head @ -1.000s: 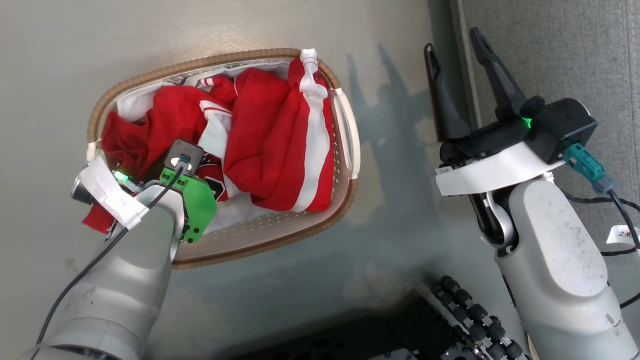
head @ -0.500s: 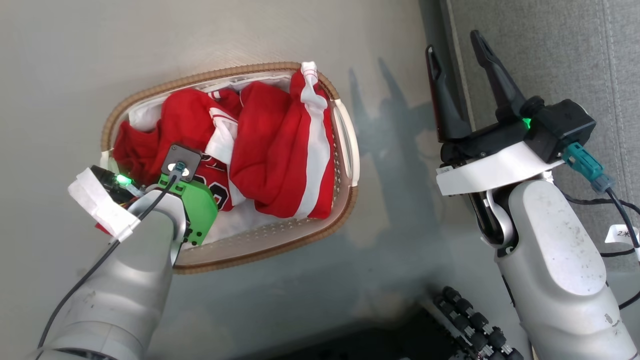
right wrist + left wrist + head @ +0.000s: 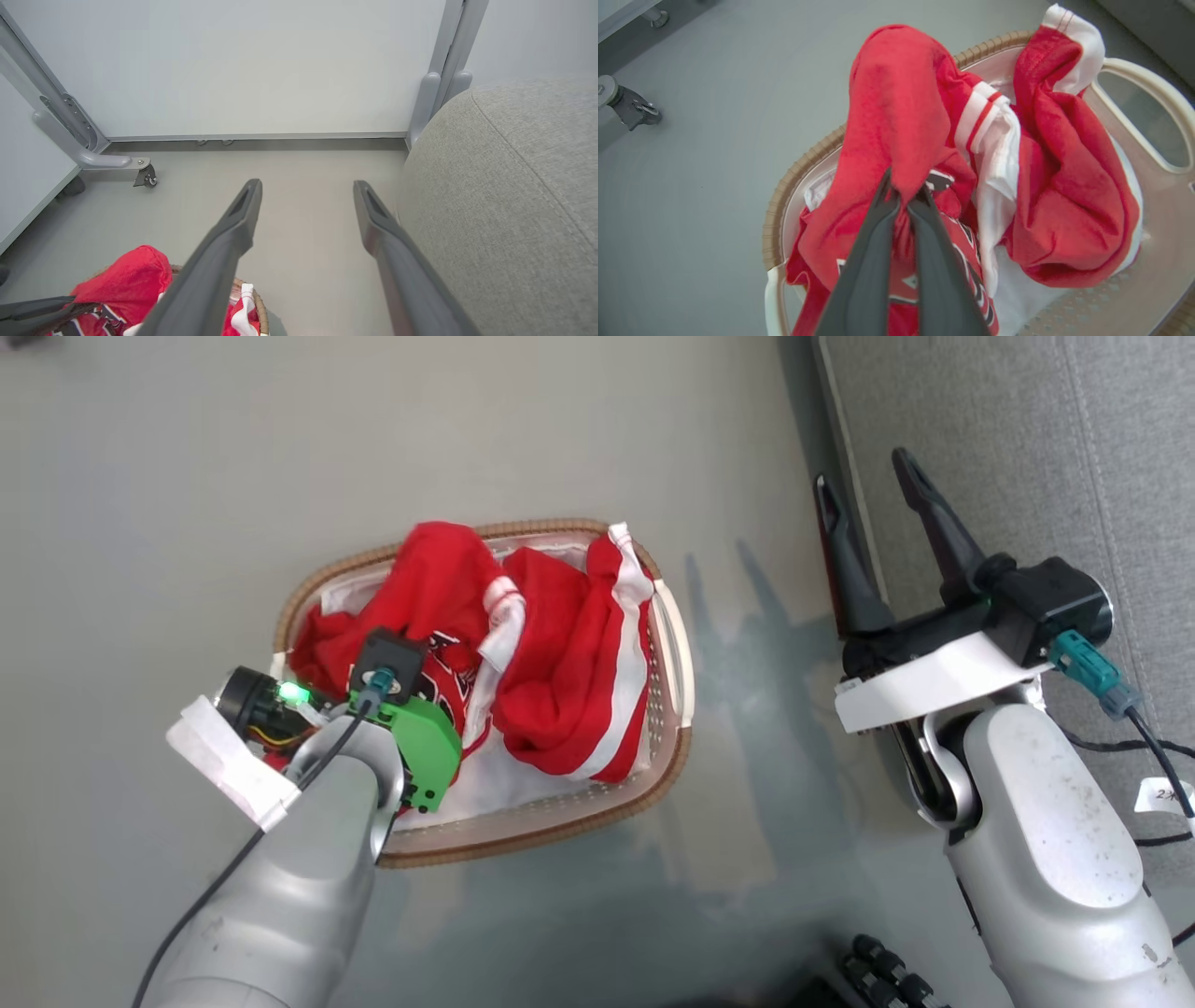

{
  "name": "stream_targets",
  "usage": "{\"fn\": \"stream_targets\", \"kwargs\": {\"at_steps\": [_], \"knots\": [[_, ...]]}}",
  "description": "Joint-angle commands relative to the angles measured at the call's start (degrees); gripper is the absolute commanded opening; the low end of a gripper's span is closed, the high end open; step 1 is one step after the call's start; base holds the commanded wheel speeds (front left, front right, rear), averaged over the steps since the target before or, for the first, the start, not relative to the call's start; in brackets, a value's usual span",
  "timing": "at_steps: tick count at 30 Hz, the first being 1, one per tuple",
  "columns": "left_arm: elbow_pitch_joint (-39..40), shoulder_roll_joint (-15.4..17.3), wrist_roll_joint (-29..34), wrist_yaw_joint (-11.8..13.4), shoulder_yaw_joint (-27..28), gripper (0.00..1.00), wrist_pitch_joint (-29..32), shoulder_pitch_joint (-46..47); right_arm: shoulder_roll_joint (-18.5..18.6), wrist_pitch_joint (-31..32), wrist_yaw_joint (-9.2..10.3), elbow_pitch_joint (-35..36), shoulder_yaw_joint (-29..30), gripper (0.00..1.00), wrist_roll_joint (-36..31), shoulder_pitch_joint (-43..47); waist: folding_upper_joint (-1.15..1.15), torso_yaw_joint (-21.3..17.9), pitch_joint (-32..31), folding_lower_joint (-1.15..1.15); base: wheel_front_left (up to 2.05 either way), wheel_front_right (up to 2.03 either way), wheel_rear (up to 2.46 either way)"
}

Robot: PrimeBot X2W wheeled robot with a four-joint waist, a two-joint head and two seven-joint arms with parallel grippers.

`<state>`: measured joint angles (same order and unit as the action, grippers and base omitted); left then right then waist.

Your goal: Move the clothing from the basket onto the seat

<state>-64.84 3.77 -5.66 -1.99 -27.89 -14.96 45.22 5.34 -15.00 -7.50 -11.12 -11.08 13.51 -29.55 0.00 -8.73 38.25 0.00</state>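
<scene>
The grey seat (image 3: 1027,448) takes the upper right of my head view. The part I see carries nothing red, so I judge that no garment has been delivered yet. The basket (image 3: 560,817) sits on the floor at centre, its long axis running left to right. All the clothing (image 3: 569,709) is heaped in it, with the striped piece lying top to bottom across its right end. My left tool (image 3: 903,200) is clamped on a red fold at lower centre of its wrist view. My right tool (image 3: 861,469) stands spread wide and empty beside the seat.
</scene>
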Motion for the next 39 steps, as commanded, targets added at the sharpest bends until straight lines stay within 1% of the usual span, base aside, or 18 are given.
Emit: {"fn": "stream_targets", "kwargs": {"at_steps": [1, 5, 12, 19, 27, 39], "knots": [[1.2, -0.1, -0.3, -0.2, 0.0, 0.0, -0.3, -1.5, 0.5, -0.3, 0.02, -0.3, 0.2, 1.0, -0.5, 1.1, 0.0, 2.0, -3.6, 0.0, 0.0, 0.0, 0.0], [5.3, -0.3, -0.7, -0.4, -0.1, 0.0, -0.3, -3.7, 0.8, -0.3, 0.02, -1.0, 0.4, 1.0, -0.5, 2.6, 0.0, 3.2, -6.3, 0.0, 0.0, 0.0, 0.0], [13.7, 0.7, -0.8, 0.5, 0.7, 0.0, -0.3, -8.9, 1.2, -0.3, 0.02, -1.9, 0.5, 1.0, -0.6, 4.9, 0.0, 4.7, -10.7, 0.0, 0.0, 0.0, 0.0], [21.4, 1.4, -1.4, 1.4, 3.0, 0.0, -0.3, -13.4, 1.6, -0.3, 0.02, -2.9, 0.4, 1.0, -0.3, 7.4, 0.0, 6.2, -14.9, 0.0, 0.0, 0.0, 0.0], [29.6, 1.9, -0.5, 0.8, 4.3, 0.0, -0.3, -16.3, 1.5, -0.3, 0.02, -3.9, -0.2, 1.0, 0.1, 9.7, 0.0, 6.8, -19.2, 0.0, 0.0, 0.0, 0.0], [41.5, 1.3, 0.2, -0.3, 5.9, 0.0, -0.3, -18.8, 1.0, -0.3, 0.02, -4.6, -1.6, 1.0, 0.3, 12.4, 0.0, 6.6, -23.7, 0.0, 0.0, 0.0, 0.0]]}}
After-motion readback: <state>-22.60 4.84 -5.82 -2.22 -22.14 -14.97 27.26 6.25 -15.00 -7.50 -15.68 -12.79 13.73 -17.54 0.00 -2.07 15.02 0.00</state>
